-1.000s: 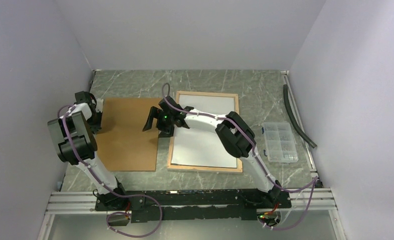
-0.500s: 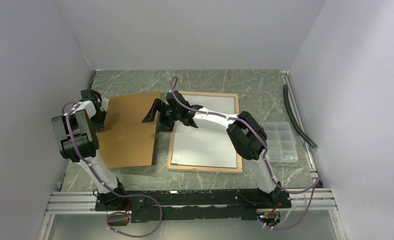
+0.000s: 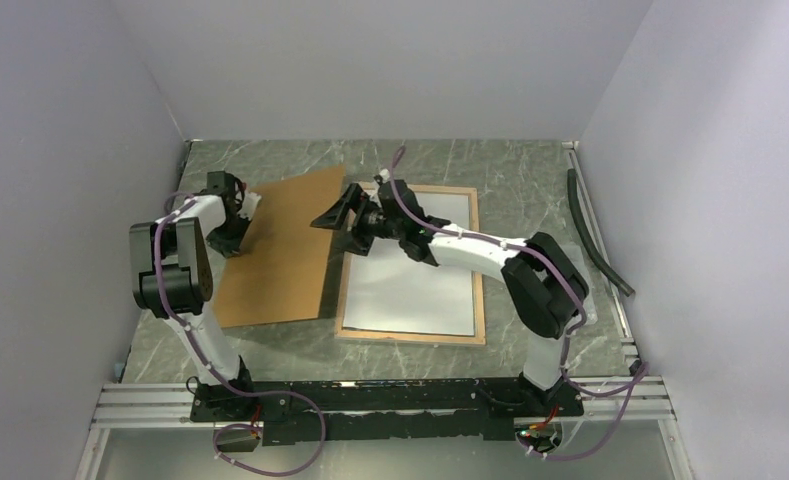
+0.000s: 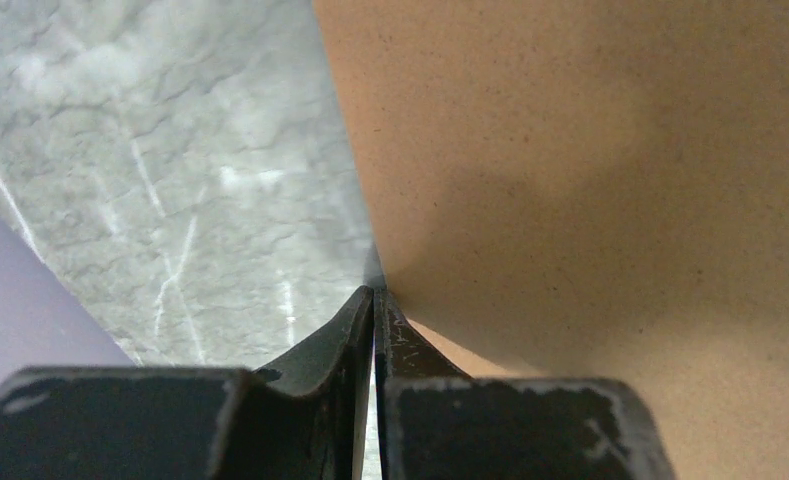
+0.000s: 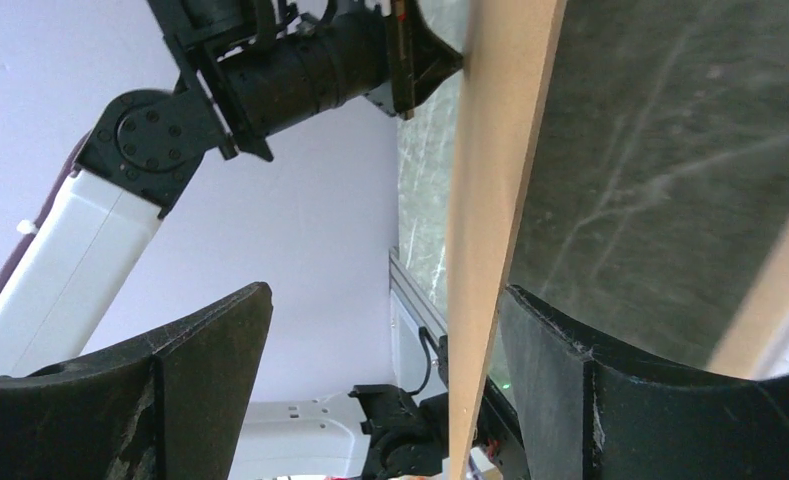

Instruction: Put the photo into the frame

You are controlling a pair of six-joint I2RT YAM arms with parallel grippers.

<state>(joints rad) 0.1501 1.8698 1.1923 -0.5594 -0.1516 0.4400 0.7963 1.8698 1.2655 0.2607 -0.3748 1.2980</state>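
**Mia:** What was the biggest thing there?

**Ben:** The green counter. The frame lay flat on its right half, wood side up, with a white sheet inside it

**Mia:** Was that sheet the photo?

**Ben:** I could not tell. No dark picture side showed anywhere, so it may have been the photo lying face down

**Mia:** And the brown board?

**Ben:** It was just left of the frame. It was tipped up, with its left edge low and its far right corner in the air

**Mia:** Who held it?

**Ben:** The left tool was pinched tight on the board's left edge. The right tool had its two sides wide apart. The board's right edge stood between them, close to one side, but nothing squeezed it

**Mia:** So what would make this step go well?

**Ben:** I think the right tool should close on that edge first. One pinch alone could let the board swing or slip. Then both arms should carry it slowly and keep it level. They should lower it straight into the frame so it does not push the white sheet out of place
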